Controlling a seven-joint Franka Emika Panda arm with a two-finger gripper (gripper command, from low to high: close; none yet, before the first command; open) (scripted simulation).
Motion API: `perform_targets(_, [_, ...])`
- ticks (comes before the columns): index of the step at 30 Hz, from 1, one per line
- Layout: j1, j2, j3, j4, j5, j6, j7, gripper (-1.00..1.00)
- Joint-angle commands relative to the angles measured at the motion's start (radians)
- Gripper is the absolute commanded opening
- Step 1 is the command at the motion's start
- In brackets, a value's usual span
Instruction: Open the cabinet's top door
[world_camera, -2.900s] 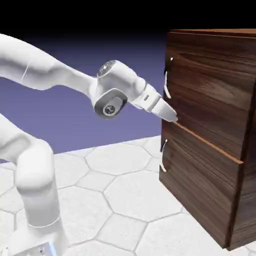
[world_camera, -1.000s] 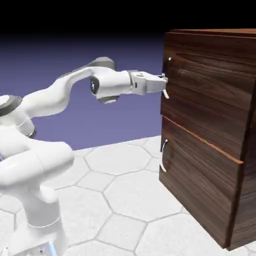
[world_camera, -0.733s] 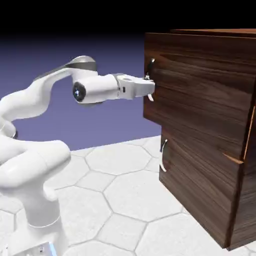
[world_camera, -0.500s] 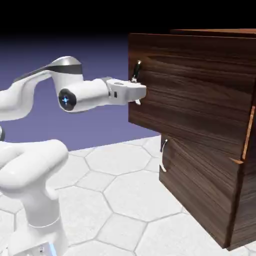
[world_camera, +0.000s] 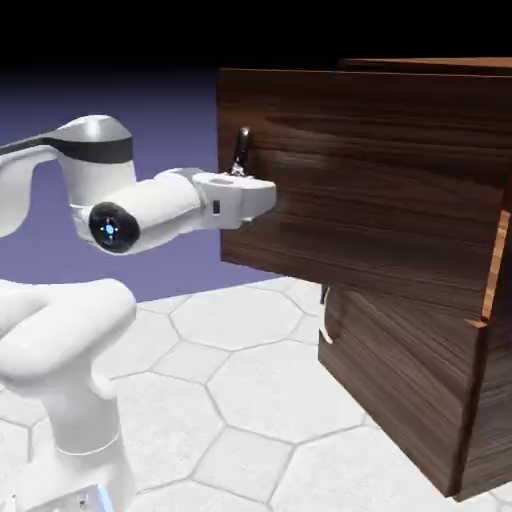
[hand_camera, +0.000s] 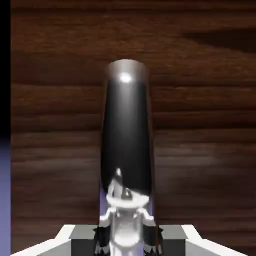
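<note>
I had the Panda gripper (hand_camera: 128, 235) pinching the curved silver handle (hand_camera: 126, 130) near the top door's free edge. The top door (world_camera: 370, 180) stood swung out from the cabinet (world_camera: 405, 390), above the lower door (world_camera: 400, 360).

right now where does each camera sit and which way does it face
Exterior view: stands off beside the robot, facing the cabinet; the arm reaches in from the left, its gripper at the swung-out top door.
Hand view: rides on the hand, looking along the gripper at the top door's wood; the finger tips show at the bottom edge, closed on the handle.
Shared: both show the top door, its handle and the gripper's fingers.
</note>
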Motion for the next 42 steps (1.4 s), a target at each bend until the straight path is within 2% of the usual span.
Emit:
perform_targets(1, [-0.005,0.017,-0.036,0.005,-0.034,-0.022,-0.013,-1.00])
perform_targets(9, [-0.009,0.225,-0.326,0.094,-0.323,-0.215,-0.136,-1.00])
perform_targets(17, [0.095,0.513,-0.594,0.290,-0.588,-0.419,-0.274,-1.00])
perform_targets(35, [0.610,1.144,-1.180,0.915,-0.877,-0.955,-0.600,-1.00])
perform_targets(42, [0.777,1.373,-1.404,1.082,-0.909,-1.143,-0.788,-1.00])
